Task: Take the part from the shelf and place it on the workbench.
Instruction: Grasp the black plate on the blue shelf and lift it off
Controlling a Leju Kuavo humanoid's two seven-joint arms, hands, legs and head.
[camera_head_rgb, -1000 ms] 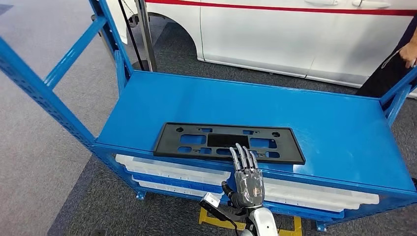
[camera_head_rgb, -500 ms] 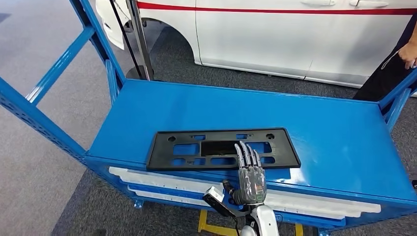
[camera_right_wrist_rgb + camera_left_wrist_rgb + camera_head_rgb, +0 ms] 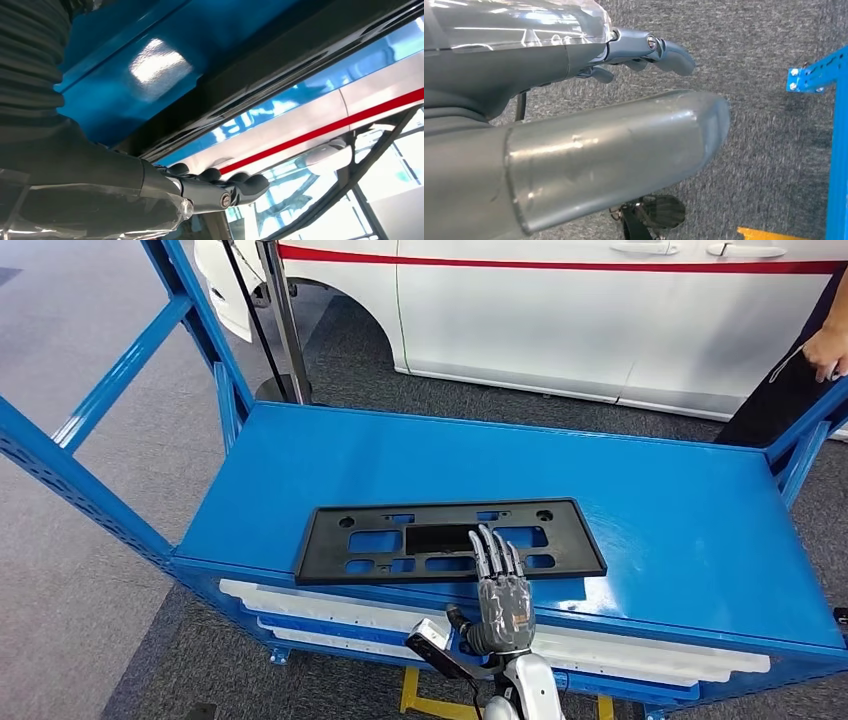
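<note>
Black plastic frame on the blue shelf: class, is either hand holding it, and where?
The right hand lies over the black frame's near edge; a real grip cannot be told. The left hand holds nothing.

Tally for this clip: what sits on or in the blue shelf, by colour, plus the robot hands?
Black part on the top deck: 1
White panels stacked on the lower level: count unclear, at least 2
Robot hands: 2, the right robot hand with fingers over the part's near edge, the left robot hand above carpet
Total: at least 5
</note>
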